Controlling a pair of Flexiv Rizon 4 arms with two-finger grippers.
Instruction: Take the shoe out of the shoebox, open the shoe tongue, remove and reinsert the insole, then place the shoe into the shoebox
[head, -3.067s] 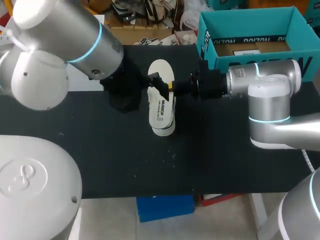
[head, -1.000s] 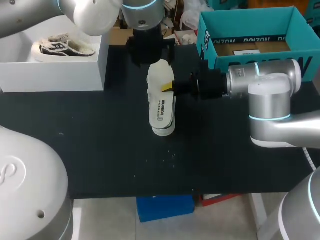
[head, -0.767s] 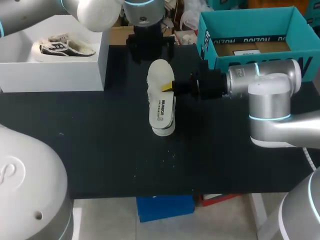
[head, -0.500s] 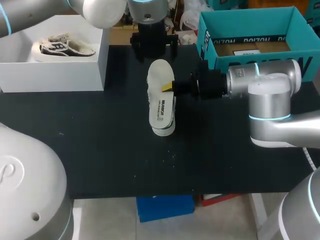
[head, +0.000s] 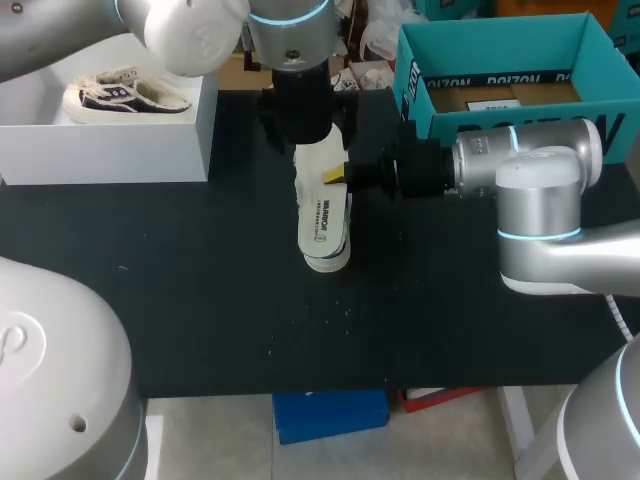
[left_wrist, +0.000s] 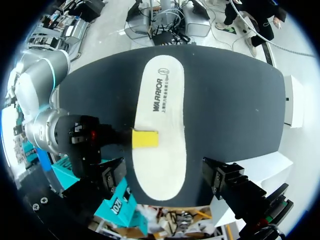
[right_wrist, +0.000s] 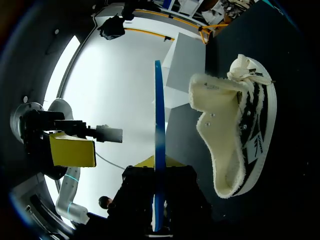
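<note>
A white insole (head: 322, 205) hangs level over the table's middle. My right gripper (head: 337, 176) is shut on its side edge, one yellow tip lying on top. In the right wrist view the insole (right_wrist: 157, 130) shows edge-on, as a thin blue line running out of that gripper (right_wrist: 157, 192). The cream and black shoe (right_wrist: 240, 135) stands upright below, tongue pulled open. From above, only the shoe's end (head: 327, 261) peeks out under the insole. My left gripper (left_wrist: 165, 171) stands open, its black fingers straddling the insole's (left_wrist: 160, 115) far end without touching it.
An open teal box (head: 415, 75) with cardboard inside stands at the back right, just behind my right arm. A white box (head: 100, 140) at the back left carries a second shoe (head: 125, 92). The near half of the black table (head: 200, 310) is bare.
My left gripper drew back toward the far edge, then came forward and down over the insole's far end. The right arm and the insole have not moved.
</note>
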